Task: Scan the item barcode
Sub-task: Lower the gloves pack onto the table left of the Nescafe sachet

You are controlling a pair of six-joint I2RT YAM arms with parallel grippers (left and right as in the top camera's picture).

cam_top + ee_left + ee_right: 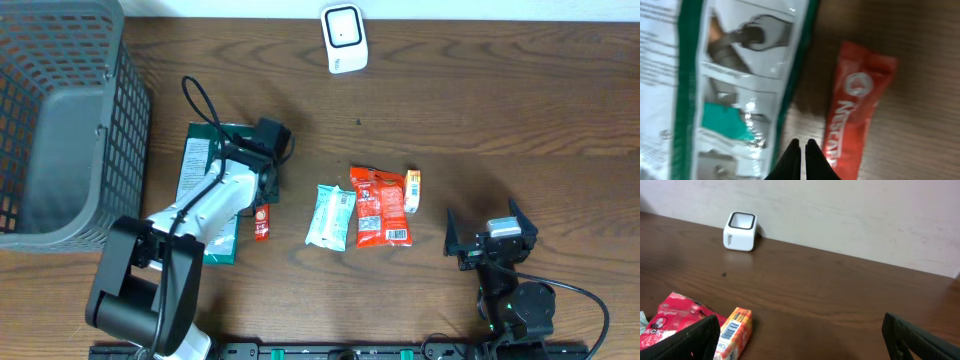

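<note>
Left wrist: left claw pressed together, empty.
Green-edged packet just left of its tips, red stick sachet just right; right claw spread wide.

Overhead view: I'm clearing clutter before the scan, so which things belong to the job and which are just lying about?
Job: white scanner; green-edged packet and red stick, beside the shut left fingers; either may be the item.
Lying about: pale blue packet, red snack packet, orange pack, grey basket.
</note>
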